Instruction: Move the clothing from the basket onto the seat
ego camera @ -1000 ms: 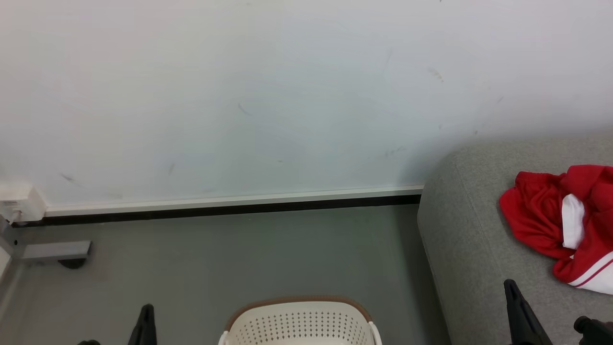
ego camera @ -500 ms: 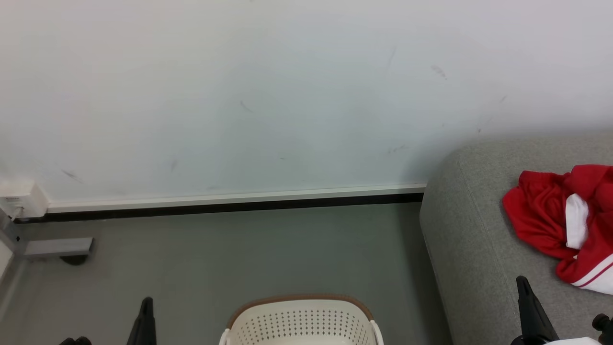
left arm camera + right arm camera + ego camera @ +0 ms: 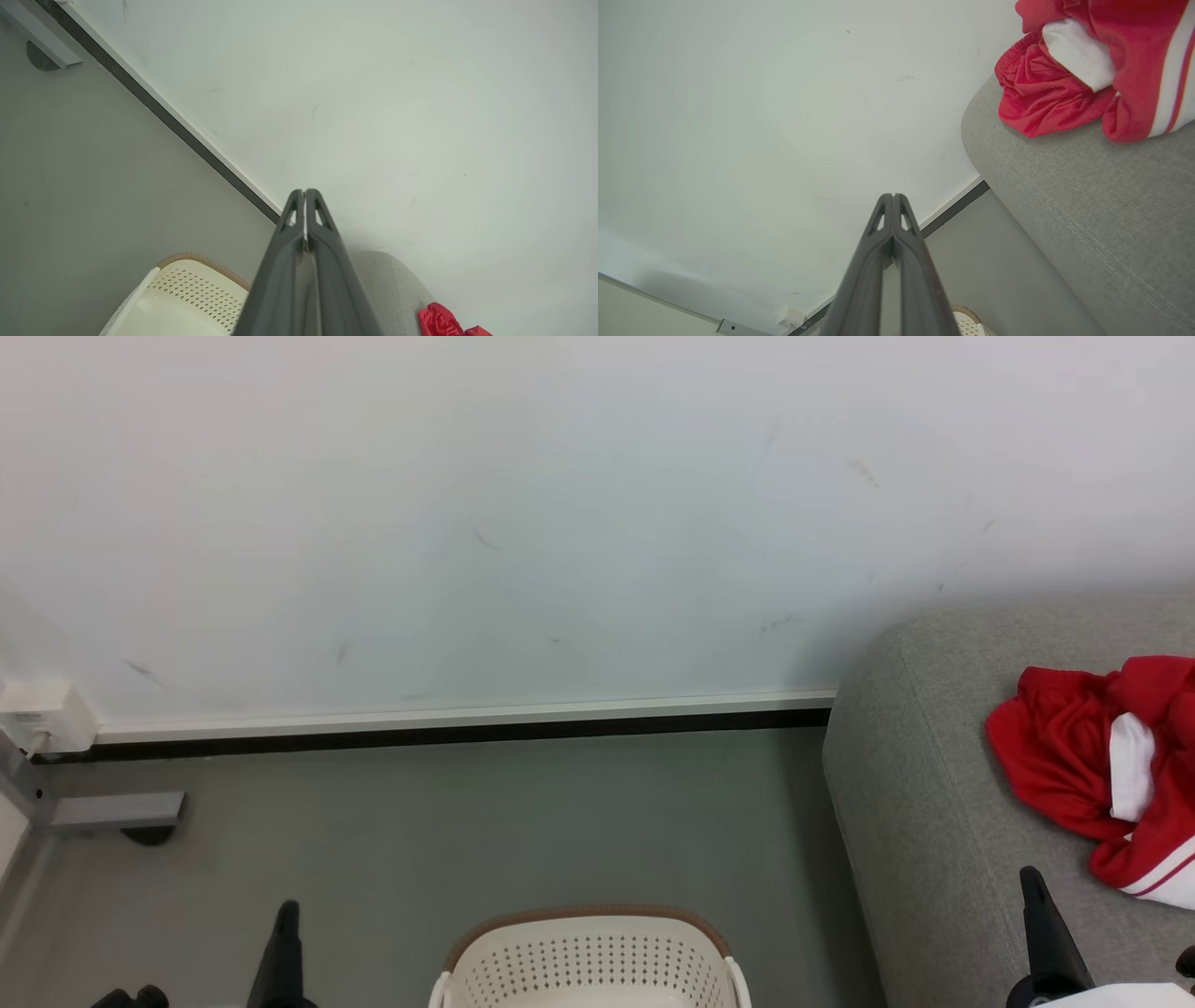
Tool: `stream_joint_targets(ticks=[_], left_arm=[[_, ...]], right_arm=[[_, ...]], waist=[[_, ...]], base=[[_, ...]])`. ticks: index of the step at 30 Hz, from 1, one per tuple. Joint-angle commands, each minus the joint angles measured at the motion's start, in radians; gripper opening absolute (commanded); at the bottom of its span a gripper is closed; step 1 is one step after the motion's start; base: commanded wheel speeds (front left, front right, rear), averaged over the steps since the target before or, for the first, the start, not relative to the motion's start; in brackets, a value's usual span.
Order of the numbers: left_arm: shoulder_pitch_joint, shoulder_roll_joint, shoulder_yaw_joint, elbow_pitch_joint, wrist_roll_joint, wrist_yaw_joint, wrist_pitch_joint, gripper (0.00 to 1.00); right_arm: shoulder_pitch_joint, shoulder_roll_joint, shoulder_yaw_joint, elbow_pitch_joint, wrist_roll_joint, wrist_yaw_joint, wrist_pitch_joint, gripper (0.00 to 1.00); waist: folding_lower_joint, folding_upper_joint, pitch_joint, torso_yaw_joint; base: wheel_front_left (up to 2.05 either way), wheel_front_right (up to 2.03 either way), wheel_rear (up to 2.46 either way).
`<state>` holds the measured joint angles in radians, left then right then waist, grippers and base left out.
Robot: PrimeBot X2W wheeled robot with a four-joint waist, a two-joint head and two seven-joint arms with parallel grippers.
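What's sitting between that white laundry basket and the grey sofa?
Nothing is. In the head view, a bare strip of grey floor separates the basket from the sofa.

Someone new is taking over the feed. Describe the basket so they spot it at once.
Find the white wall with its dark skirting strip. On the grey floor before it, left of the grey sofa, stands the basket. It alone is cream-white plastic pierced with rows of small holes, with a tan-brown band along its rim.
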<state>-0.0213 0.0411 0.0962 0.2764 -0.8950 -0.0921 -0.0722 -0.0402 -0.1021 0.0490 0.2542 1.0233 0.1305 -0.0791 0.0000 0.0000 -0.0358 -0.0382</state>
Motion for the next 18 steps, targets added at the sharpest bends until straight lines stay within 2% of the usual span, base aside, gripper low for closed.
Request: stream_joint_targets(ticks=[1,18], left_arm=[[-0.026,0.007,0.005,-0.016,-0.032,-0.007,0.007,0.00],[-0.045,0.009,0.009,-0.021,-0.226,-0.016,0.058,0.00]], right_arm=[[-0.031,-0.005,-0.013,-0.014,0.031,0.000,0.009,0.00],[-0.043,0.010,-0.054,-0.015,0.189,0.000,0.059,0.00]], waist=[[0.0000,0.0000,0.001,0.001],[0.0000,0.0000,0.009,0.009]], base=[[0.00,0.00,0.00],[0.00,0.00,0.00]])
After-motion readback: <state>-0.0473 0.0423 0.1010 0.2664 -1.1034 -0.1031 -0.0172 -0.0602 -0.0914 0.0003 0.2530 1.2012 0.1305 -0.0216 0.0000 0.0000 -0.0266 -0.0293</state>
